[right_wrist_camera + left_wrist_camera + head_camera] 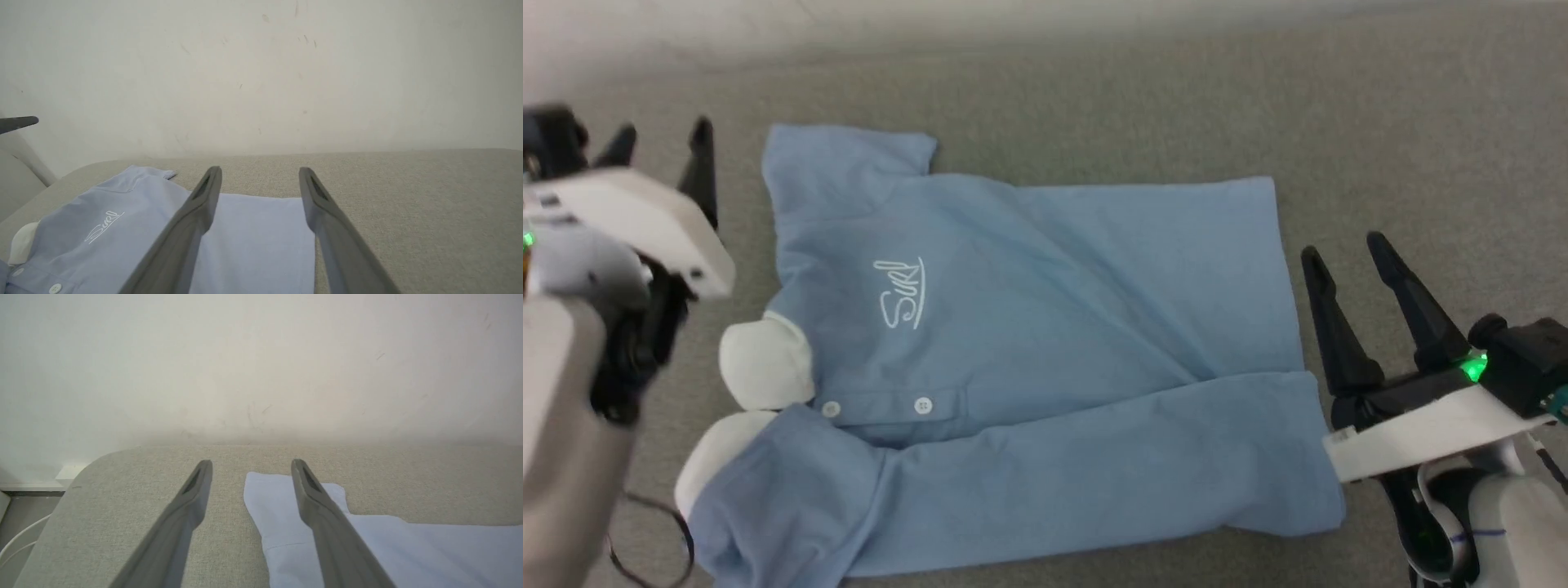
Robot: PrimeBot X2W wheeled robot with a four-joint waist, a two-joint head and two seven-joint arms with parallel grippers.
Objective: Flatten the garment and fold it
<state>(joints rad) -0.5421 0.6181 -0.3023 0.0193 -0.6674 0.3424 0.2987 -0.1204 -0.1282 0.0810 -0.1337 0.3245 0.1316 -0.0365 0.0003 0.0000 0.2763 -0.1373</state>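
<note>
Between left gripper [663, 132] and right gripper [1343, 245], both open and empty: light blue garment [1054, 327], near side folded over, collar leftward.

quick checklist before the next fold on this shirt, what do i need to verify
1. Is the left gripper empty: ok, jaws apart, nothing between them.
2. Is the right gripper empty: ok, jaws apart, beside the hem.
3. Is the garment fully on the table: cannot tell, its near-left corner runs off the head view.
4. Near side folded in: ok, the folded strip lies over the near part of the front.
5. Is the far sleeve folded in: not ok, it sticks out flat.
6. Front smooth: not ok, diagonal creases cross the chest.
</note>
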